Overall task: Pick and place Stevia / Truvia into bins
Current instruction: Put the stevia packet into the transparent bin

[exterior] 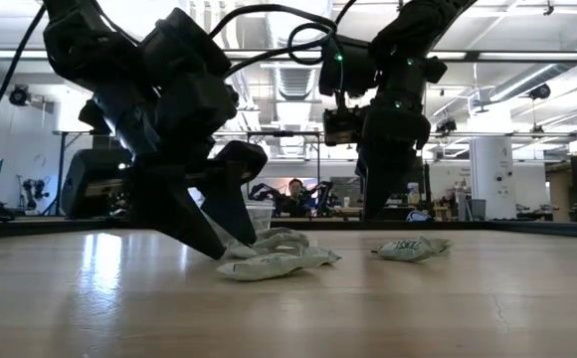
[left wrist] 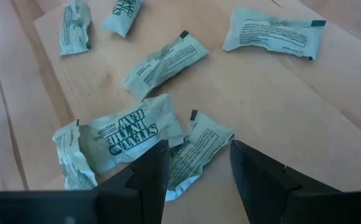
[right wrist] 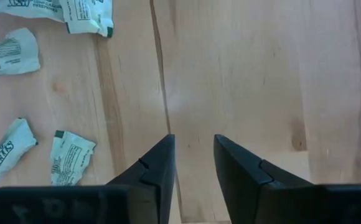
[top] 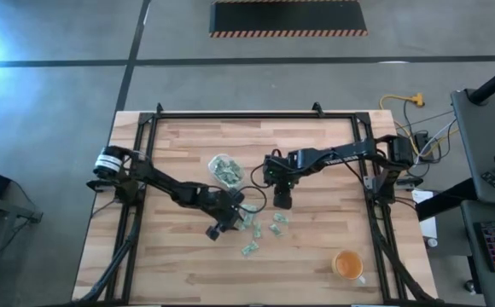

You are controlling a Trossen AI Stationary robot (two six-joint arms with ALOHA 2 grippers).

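Several pale green and white Stevia packets (left wrist: 162, 62) lie flat and loose on the wooden table (top: 316, 256), near its middle. The clear bin (top: 225, 169) stands farther back with packets inside. My left gripper (left wrist: 198, 163) is open and low over the pile. Its fingers stand on either side of one crumpled packet (left wrist: 199, 146), and their ends are down at table level (exterior: 214, 247). My right gripper (right wrist: 193, 146) hangs to the right of the bin (top: 282, 198). It points down over bare wood, open by a narrow gap, with nothing between its fingers. My left gripper slants down from the table's left side onto the packet pile. One finger (left wrist: 152, 171) overlaps the edge of the printed packet (left wrist: 127, 134). Whether it touches that packet or the crumpled one between the fingers, I cannot tell.
An orange cup (top: 347, 265) with a handle stands near the table's front right corner. More packets lie beside the right gripper (right wrist: 71, 158). A black frame (top: 256, 116) borders the table. Bare wood spreads along the front and on the right.
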